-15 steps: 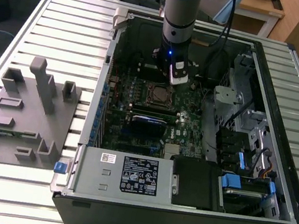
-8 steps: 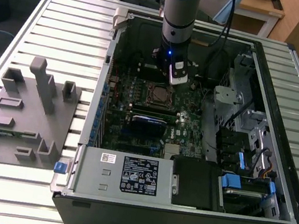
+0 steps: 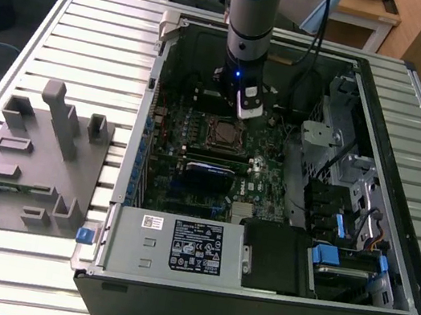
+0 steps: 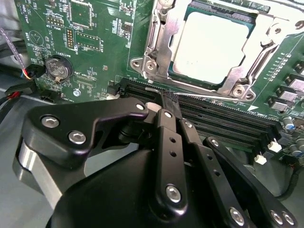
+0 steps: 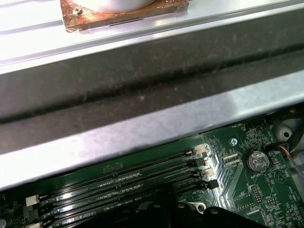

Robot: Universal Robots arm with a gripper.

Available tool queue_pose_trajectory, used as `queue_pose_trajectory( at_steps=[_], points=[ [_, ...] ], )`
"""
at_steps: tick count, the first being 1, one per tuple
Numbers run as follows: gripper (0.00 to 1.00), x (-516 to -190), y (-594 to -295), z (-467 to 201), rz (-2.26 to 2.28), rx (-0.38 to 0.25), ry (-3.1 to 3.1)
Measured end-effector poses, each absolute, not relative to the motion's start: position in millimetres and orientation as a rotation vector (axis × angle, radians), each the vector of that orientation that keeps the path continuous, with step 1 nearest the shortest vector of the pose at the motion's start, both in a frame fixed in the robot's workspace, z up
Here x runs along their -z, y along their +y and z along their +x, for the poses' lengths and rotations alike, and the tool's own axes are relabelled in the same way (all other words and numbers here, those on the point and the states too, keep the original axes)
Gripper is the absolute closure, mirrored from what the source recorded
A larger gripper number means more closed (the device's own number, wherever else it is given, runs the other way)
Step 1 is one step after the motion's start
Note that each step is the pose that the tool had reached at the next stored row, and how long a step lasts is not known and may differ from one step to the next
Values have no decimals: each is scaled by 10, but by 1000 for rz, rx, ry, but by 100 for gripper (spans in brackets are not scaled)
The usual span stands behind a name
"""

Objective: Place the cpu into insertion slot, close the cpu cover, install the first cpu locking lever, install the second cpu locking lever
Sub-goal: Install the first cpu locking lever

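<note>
A: What sits closest to the lens in the second wrist view?

B: The gripper (image 4: pixel 169 102). Its black linkages fill the foreground and the two fingers meet at their tips, pressed together with nothing visible between them. The tips rest right at the edge of the memory slots (image 4: pixel 223 118), next to a thin silver locking lever (image 4: pixel 199 96) that runs along the near side of the socket.

A: And the chip itself?

B: The cpu (image 4: pixel 213 47) lies in the socket just beyond the fingertips, its dull silver top facing up. The cpu cover (image 4: pixel 164 42) is down around it, the metal frame bordering the chip on all sides so that the top shows through the square window.

A: Anything else on the board nearby?

B: A round coin-cell battery (image 4: pixel 57 69) sits well to one side on the green motherboard (image 4: pixel 95 28). The first wrist view picks up the same battery (image 5: pixel 256 161) beside the slot ends.

A: How does it look from farther back?

B: In the exterior view the arm (image 3: pixel 251 18) reaches straight down into the open computer case (image 3: pixel 399 199), and the gripper (image 3: pixel 249 107) hangs just beside the socket (image 3: pixel 223 133). Nearer the camera lies the labelled power supply (image 3: pixel 178 246). On the slatted table (image 3: pixel 80 20), at the exterior view's left, stands a grey fixture block (image 3: pixel 35 159).
</note>
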State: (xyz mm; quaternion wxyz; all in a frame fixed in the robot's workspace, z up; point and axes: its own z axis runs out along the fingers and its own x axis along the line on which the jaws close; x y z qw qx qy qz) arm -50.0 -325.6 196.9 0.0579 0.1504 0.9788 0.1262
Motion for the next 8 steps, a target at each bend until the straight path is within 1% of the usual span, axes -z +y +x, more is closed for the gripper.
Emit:
queue_pose_trajectory(
  at_steps=[8],
  points=[
    [90, -1956, -3279, -505, 455, -383, 2965]
  ],
)
